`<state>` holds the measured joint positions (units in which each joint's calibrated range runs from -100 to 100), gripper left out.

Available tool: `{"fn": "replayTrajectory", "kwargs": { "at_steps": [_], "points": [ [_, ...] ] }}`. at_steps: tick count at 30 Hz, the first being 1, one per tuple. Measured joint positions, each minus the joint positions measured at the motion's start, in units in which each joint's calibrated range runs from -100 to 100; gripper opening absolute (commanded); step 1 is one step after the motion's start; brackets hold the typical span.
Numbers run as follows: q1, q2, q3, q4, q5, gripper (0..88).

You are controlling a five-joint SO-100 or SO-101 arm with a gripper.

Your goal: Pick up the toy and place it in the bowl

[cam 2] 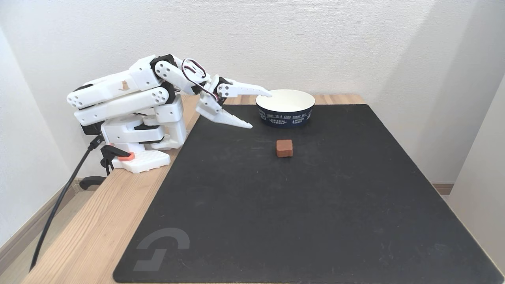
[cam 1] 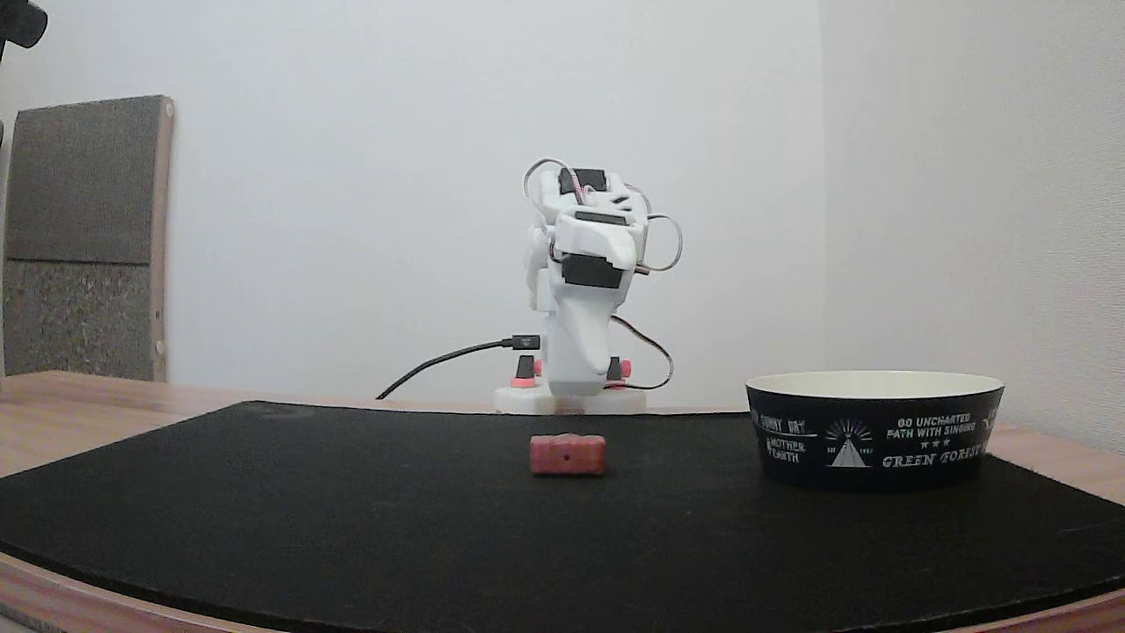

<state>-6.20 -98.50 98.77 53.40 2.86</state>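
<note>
The toy (cam 1: 568,455) is a small red-pink block lying flat on the black mat, near the middle in both fixed views (cam 2: 284,148). The bowl (cam 1: 874,440), black outside with white lettering and cream inside, stands on the mat behind the toy (cam 2: 285,117). The white arm (cam 1: 580,290) is folded low over its base. My gripper (cam 2: 259,110) is open above the mat's back left edge, with nothing between its fingers. Its upper fingertip (cam 2: 268,94) lines up with the bowl's left rim. The toy lies apart from the gripper, to the right and nearer the camera.
A black mat (cam 2: 315,217) covers most of the wooden table (cam 2: 98,221). The arm's base (cam 2: 138,157) is clamped at the table's left side, and a black cable (cam 2: 59,201) runs off that edge. A grey board (cam 1: 83,237) leans on the wall. Walls close the back and right.
</note>
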Motion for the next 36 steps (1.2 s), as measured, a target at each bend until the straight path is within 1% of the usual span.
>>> {"fn": "replayTrajectory", "kwargs": {
  "at_steps": [4,8,9,10,13,14,15,18,19,23,24,33,36],
  "points": [
    [2.83,2.25,-3.59,0.34,-0.26,35.9],
    [3.66,12.07,-13.89,0.76,0.05,35.7],
    [3.33,16.15,-17.57,0.76,0.15,35.6],
    [3.16,24.65,-24.19,0.76,0.15,35.5],
    [4.00,38.63,-33.25,0.84,0.15,35.5],
    [4.08,47.96,-39.87,1.60,0.15,35.5],
    [4.41,51.79,-42.23,1.69,0.15,35.5],
    [7.74,64.28,-50.54,4.81,-0.05,35.4],
    [7.82,71.94,-55.74,6.25,-0.10,35.4],
    [8.82,83.26,-64.34,9.54,-0.21,35.4],
    [8.32,88.26,-67.93,11.99,0.05,35.4],
    [8.91,106.74,-85.78,17.05,-0.05,35.6],
    [9.40,110.41,-89.84,18.24,-0.26,35.4]
  ]
}}
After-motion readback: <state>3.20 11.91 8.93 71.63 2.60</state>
